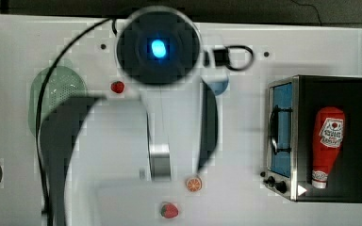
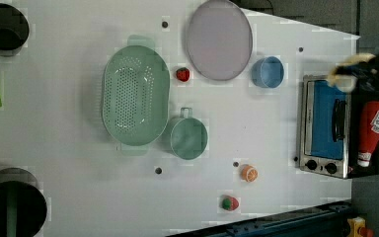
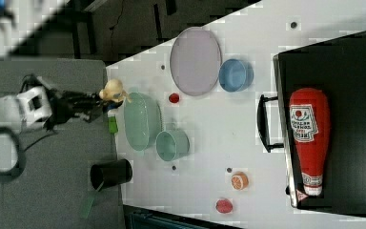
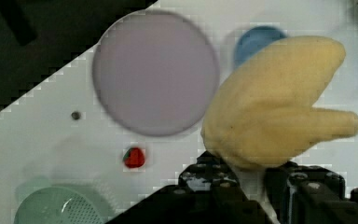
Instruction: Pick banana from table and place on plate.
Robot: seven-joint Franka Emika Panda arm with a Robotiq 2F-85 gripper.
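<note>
White desk, items: I hold the tool narrowly parted and clamped on the banana, lifted off the desk, with the lilac plate lying toward two o'clock from it in the right view.

Robot lab bench posing as toy kitchen. White table showing small dark mounting holes; toy oven sitting at 3 o'clock in left view, plush ketchup bottle lying on top. Red emergency button showing at 5 o'clock.
</note>
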